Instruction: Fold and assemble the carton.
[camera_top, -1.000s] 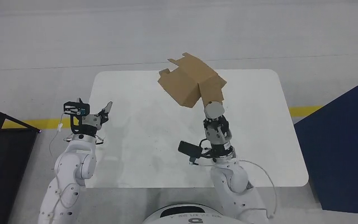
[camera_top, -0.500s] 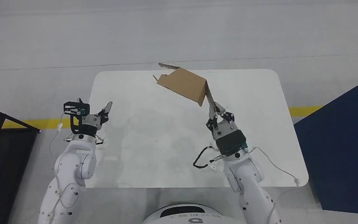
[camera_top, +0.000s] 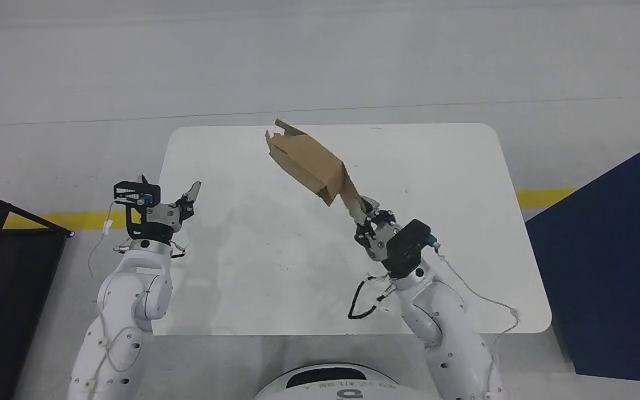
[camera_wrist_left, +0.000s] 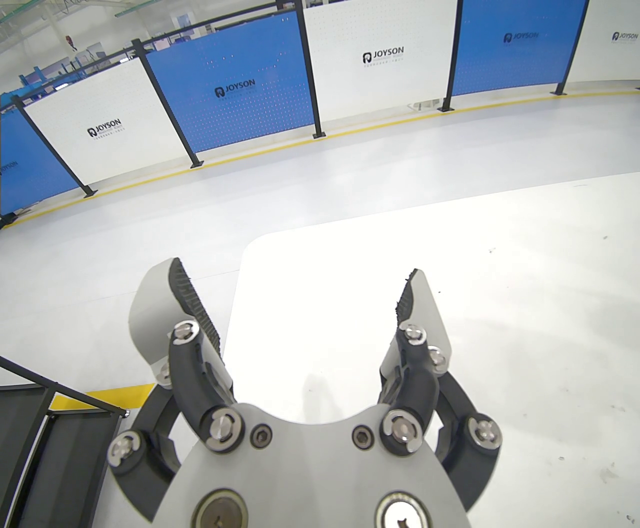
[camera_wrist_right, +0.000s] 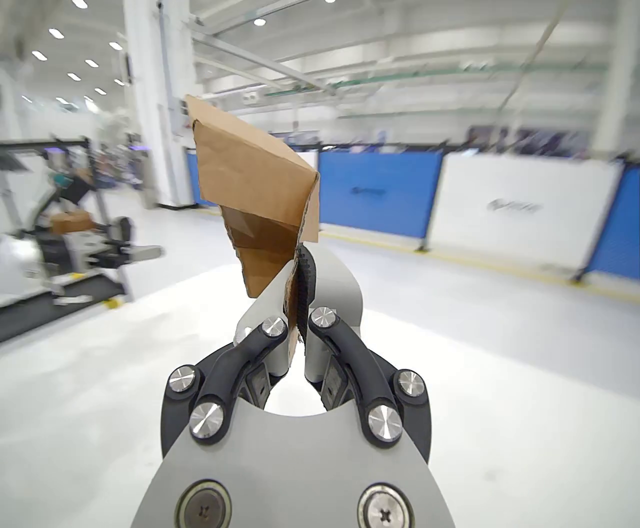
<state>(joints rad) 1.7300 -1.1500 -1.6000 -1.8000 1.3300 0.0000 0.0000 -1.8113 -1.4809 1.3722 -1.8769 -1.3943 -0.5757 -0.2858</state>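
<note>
The brown folded cardboard carton (camera_top: 305, 165) sticks up past the right gripper (camera_wrist_right: 300, 272), whose fingers pinch its flap tight, and it has swung sideways since before, while the left gripper (camera_wrist_left: 295, 287) fingers stay spread wide.

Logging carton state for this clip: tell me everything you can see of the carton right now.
The carton is plain brown corrugated cardboard, a partly folded blank: panels creased at angles, loose flaps at its far end, not a closed box. It hangs tilted above the far middle of the white table. The right gripper is shut on one thin flap edge at its near end; nothing else touches it.
</note>
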